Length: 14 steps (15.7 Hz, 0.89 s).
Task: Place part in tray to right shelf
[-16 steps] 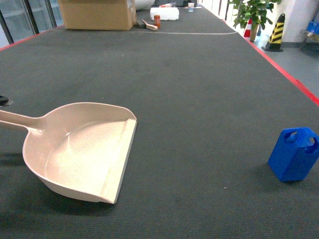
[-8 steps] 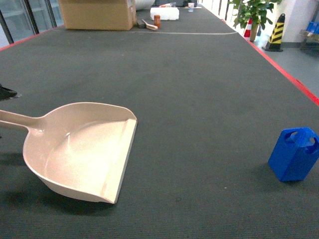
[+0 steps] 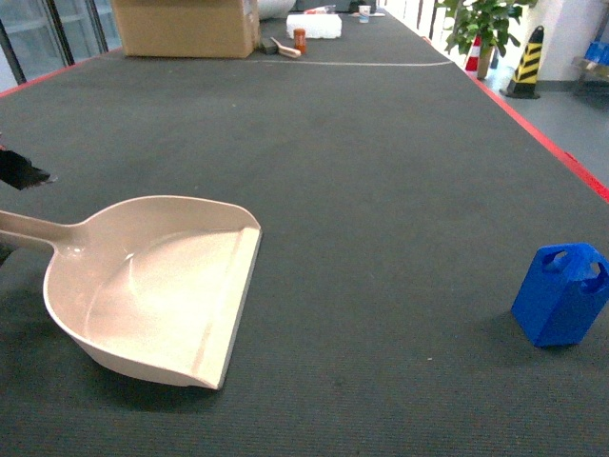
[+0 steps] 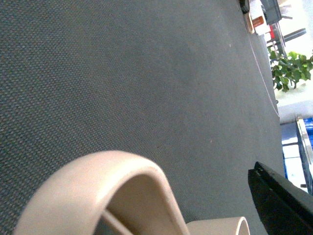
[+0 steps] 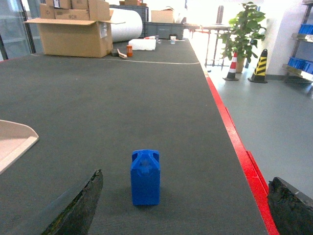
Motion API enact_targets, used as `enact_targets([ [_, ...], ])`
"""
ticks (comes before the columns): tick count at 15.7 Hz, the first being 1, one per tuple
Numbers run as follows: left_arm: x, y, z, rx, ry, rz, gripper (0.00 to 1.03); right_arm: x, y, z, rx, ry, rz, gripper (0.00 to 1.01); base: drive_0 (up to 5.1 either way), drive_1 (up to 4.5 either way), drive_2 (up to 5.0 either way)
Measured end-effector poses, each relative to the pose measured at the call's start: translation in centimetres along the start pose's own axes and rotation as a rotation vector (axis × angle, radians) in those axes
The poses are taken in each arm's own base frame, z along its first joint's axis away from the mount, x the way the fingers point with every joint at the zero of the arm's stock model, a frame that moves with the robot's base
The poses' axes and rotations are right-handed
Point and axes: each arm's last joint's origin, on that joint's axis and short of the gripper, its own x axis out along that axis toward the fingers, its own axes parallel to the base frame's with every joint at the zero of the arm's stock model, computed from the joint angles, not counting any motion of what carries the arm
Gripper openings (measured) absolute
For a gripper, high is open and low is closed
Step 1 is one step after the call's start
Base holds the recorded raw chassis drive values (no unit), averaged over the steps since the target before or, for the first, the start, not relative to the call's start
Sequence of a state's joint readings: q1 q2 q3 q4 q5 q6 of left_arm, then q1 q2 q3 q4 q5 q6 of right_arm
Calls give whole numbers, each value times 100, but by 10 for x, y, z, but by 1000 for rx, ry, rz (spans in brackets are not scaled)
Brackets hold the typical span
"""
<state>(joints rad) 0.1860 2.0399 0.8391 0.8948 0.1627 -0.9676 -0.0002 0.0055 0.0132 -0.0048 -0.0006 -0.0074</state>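
The biggest thing in front of me is the counter (image 3: 381,171), a long dark grey mat surface with a red edge running down its right side. At its far end I can see a cardboard box (image 3: 186,27), a white block beside it, and a small orange container; past the right edge there is a potted plant (image 3: 481,24) and a yellow-and-black cone (image 3: 525,62).

Next in size, the tray (image 3: 143,295) lies flat on the counter at the left of my head view, its open front lip facing right and its handle running off the left edge of the picture. It holds nothing. My left wrist camera sits almost on top of it and shows mostly the grey mat, with a curved beige rim (image 4: 112,196) at the bottom.

The left hand (image 3: 21,171) shows as two dark tips at the left edge, one above the tray handle and one below it; I cannot tell how wide it stands.

The right hand (image 5: 186,208) is spread wide, fingers (image 5: 78,208) at both lower corners of its own view, holding nothing.

The part (image 3: 561,295) stands on the counter at the far right, well apart from the tray, upright. In the right wrist view it (image 5: 145,177) sits between and beyond the two fingers, touched by neither.
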Motion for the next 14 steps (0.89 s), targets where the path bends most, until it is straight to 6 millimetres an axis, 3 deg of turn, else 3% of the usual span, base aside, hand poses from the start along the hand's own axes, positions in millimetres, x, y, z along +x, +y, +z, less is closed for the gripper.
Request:
enact_targets([
  [4, -13, 7, -12, -43, 42, -30, 29, 0, 0, 0, 0, 0, 0, 98, 0, 0, 0],
  [5, -18, 1, -13, -82, 44, -62, 23, 0, 0, 0, 0, 0, 0, 98, 0, 0, 0],
  [11, -44, -66, -29, -102, 93, -279, 19, 0, 0, 0, 0, 0, 0, 98, 0, 0, 0],
  [13, -51, -91, -47, -112, 149, -360, 19, 0, 0, 0, 0, 0, 0, 98, 0, 0, 0],
  [14, -55, -106, -71, -133, 226, -406, 19, 0, 0, 0, 0, 0, 0, 98, 0, 0, 0],
])
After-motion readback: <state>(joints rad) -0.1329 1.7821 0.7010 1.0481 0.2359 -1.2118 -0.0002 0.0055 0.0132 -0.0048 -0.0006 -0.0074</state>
